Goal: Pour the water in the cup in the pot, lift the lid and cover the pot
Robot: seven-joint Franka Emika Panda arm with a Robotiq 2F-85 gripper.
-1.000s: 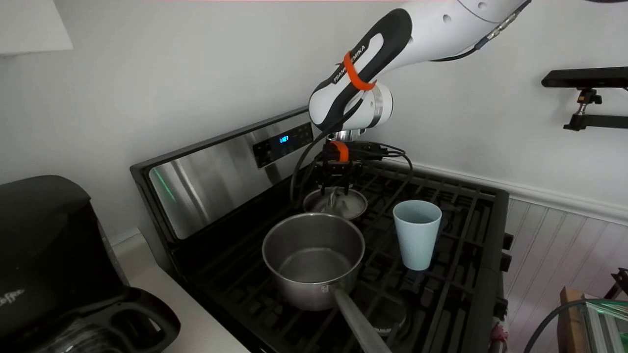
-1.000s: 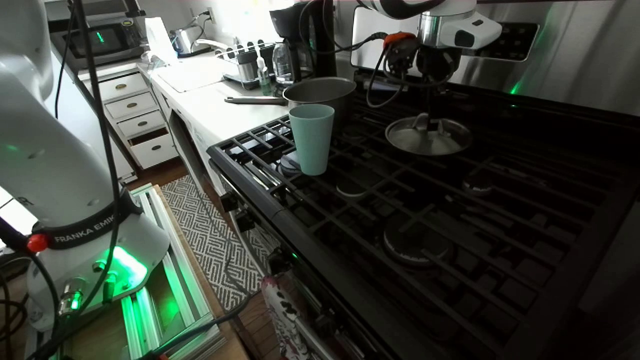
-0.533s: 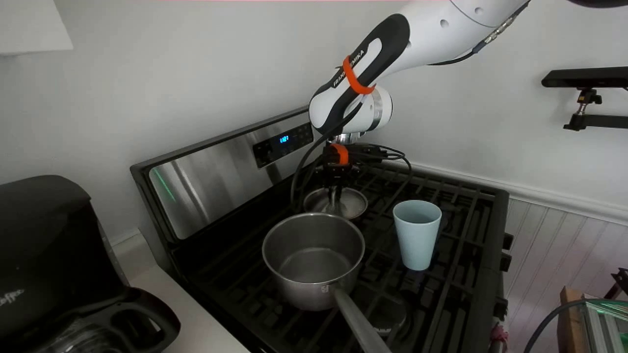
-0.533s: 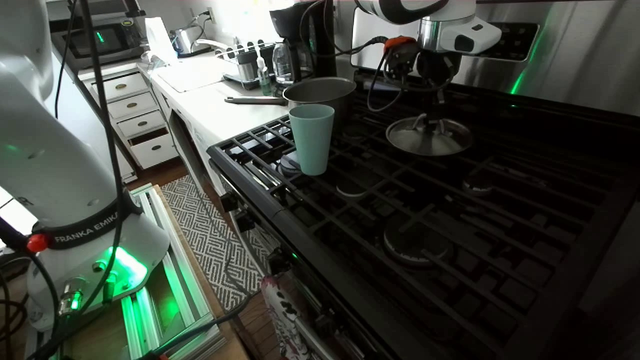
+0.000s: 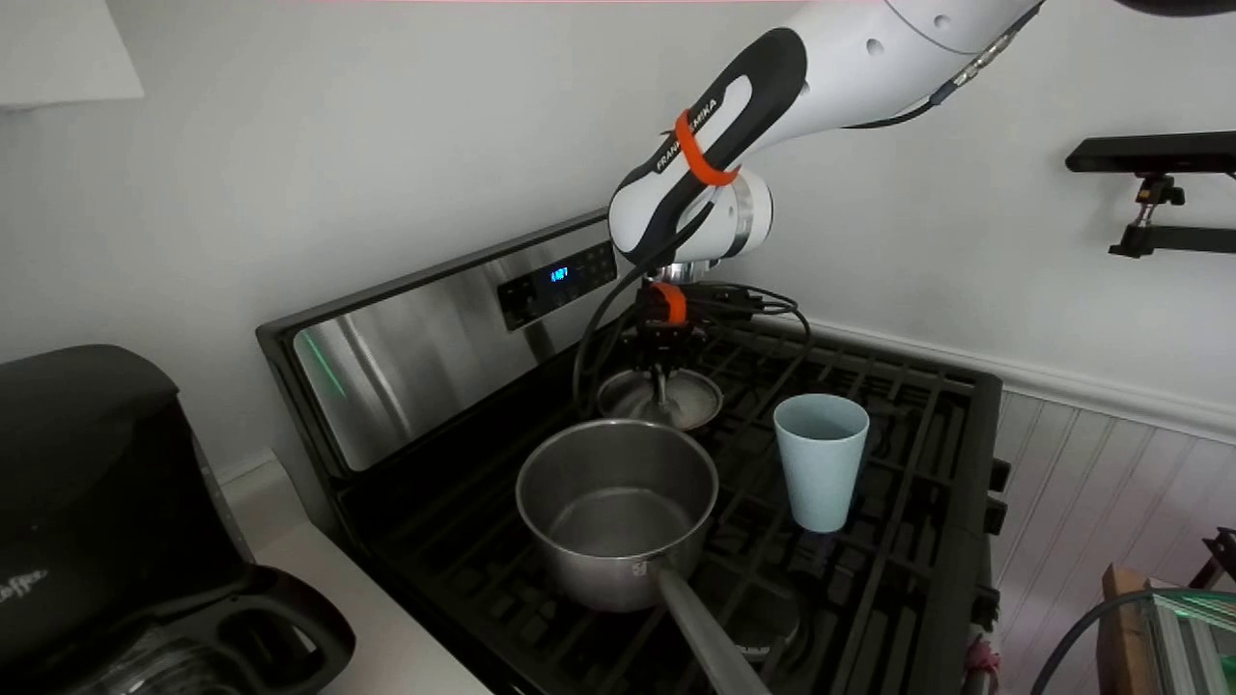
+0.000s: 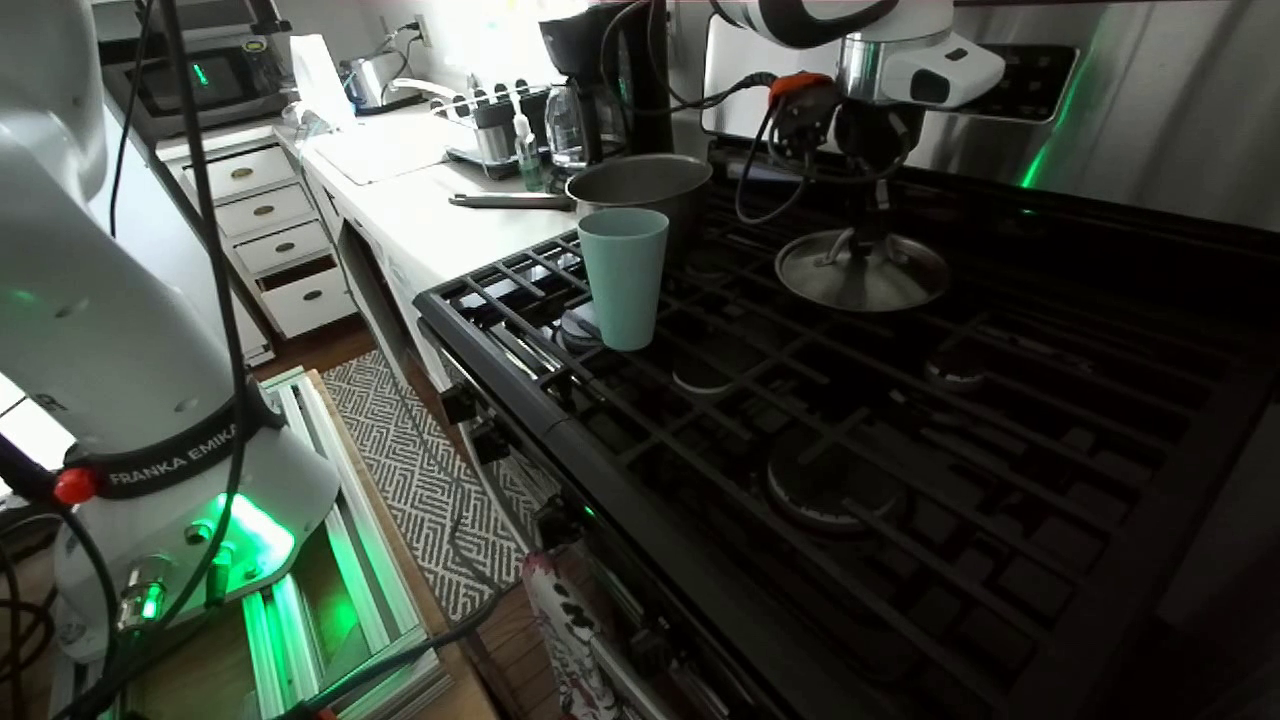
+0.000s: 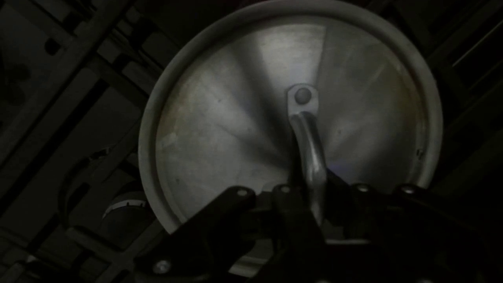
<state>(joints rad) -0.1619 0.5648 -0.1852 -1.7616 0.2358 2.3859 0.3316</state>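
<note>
My gripper (image 7: 314, 179) is shut on the arched handle of the silver lid (image 7: 235, 149), with a dark finger close on each side of the metal strip. In exterior view 1 the lid (image 5: 697, 396) lies on the stove grate behind the pot, and the gripper (image 6: 868, 245) points down over its middle. The steel pot (image 5: 603, 579) stands uncovered on the grate, its long handle towards that camera. Whether it holds water I cannot tell. Beside it the pale blue cup (image 5: 821, 473) stands upright; its bottom inside is hidden.
Black grates (image 6: 720, 440) cover the stove top. Behind the lid rises the steel back panel (image 5: 415, 376). A black coffee maker (image 5: 97, 463) stands on the counter beside the stove. Loose cables (image 6: 765, 200) hang from the wrist.
The arm has come down a little and the jaws have closed from wide onto the lid's handle. The lid has turned and shifted slightly. Pot and cup have stayed put.
</note>
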